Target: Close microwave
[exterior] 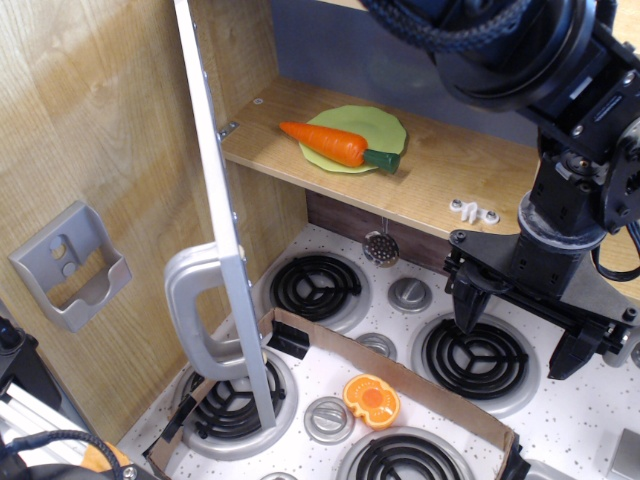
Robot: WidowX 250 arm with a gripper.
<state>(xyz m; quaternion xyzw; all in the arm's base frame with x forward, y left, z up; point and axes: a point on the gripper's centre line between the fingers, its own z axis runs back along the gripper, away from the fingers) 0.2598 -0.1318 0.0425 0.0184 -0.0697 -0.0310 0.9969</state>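
The microwave door (222,200) stands wide open, seen edge-on as a tall white panel running from the top of the frame down to the stove. Its grey loop handle (196,305) sticks out on the left side near the bottom. Behind the door, the wooden shelf (450,170) of the compartment carries a green plate (372,128) with an orange carrot (328,143) on it. My gripper (516,342) hangs at the right, over the back right burner (474,358), well apart from the door. Its two black fingers are spread, with nothing between them.
The white stove top (430,330) has several black coil burners and grey knobs. An orange toy piece (371,400) lies near a cardboard strip (400,375) across the stove. A grey wall holder (72,263) is mounted on the wooden panel at the left. A small white fitting (473,211) sits on the shelf edge.
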